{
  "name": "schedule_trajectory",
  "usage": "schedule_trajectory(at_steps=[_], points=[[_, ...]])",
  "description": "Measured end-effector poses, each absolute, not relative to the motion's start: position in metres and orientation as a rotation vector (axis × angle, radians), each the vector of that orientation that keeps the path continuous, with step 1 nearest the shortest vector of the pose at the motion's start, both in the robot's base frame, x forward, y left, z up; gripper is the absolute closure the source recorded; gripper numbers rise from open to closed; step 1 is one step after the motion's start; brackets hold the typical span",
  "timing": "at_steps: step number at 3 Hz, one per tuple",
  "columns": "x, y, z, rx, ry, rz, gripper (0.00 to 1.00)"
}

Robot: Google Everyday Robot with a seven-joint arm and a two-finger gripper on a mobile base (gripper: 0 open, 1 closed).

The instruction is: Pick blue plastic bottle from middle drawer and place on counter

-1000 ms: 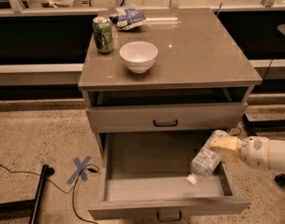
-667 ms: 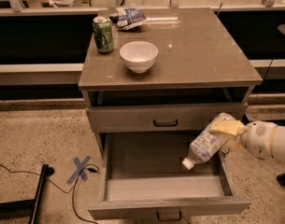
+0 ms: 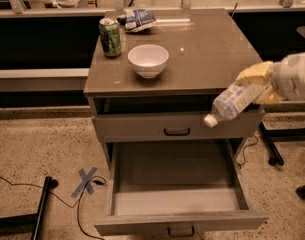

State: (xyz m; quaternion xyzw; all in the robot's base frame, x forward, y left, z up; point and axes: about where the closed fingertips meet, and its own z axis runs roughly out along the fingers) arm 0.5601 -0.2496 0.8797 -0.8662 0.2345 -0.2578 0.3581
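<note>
The blue plastic bottle (image 3: 233, 102) is clear with a white cap and a blue-white label. It hangs tilted, cap down and to the left, in front of the counter's right front corner. My gripper (image 3: 256, 83) comes in from the right and is shut on the bottle's base end, its yellowish fingers (image 3: 254, 74) around it. The middle drawer (image 3: 174, 204) is pulled out below, with nothing on its flat floor. The counter (image 3: 202, 59) is the glossy grey-brown top slab just behind the bottle.
On the counter stand a white bowl (image 3: 148, 60), a green soda can (image 3: 110, 37) and a blue-white snack bag (image 3: 137, 20). The upper drawer front (image 3: 177, 126) is nearly closed. A blue tape cross (image 3: 86, 180) and cables lie on the floor at left.
My gripper has lifted the bottle out of the middle drawer, up to about counter height at the right front corner. The drawer floor is now bare.
</note>
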Motion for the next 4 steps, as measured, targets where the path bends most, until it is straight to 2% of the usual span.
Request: schedule_trajectory(at_steps=[1, 2, 3, 4], points=[[0.591, -0.255, 0.91, -2.307, 0.685, -0.587, 1.0], [0.627, -0.239, 0.933, -2.365, 0.736, -0.519, 1.0], [0.673, -0.166, 0.939, -2.444, 0.654, -0.412, 1.0], [0.708, -0.12, 0.916, -2.543, 0.627, -0.361, 1.0]])
